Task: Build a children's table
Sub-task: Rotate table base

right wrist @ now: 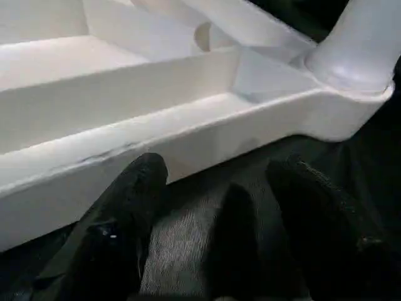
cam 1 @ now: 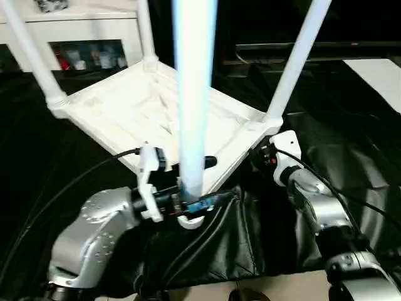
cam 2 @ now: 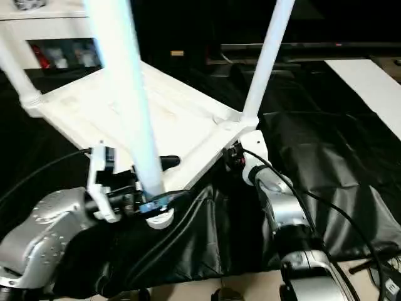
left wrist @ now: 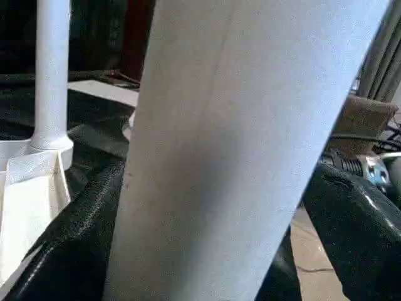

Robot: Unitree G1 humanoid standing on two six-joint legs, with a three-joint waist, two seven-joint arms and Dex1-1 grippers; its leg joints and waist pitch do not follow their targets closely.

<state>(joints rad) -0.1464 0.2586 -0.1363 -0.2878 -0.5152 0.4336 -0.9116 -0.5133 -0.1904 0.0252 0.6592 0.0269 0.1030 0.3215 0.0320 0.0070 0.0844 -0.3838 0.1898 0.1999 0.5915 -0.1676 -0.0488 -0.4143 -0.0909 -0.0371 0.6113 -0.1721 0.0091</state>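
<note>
Holding the last leg upright at 6 o'clock, left gripper seats it; right gripper, half open and empty, waits beside the tabletop.

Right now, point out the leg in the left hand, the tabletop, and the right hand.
Leg (cam 1: 195, 94), left eye view, middle of its shaft.
Tabletop (cam 1: 119, 113), left eye view, ribbed underside.
Right hand (right wrist: 216, 188), right wrist view, gap between its two fingertips, by the tabletop's edge.
</note>
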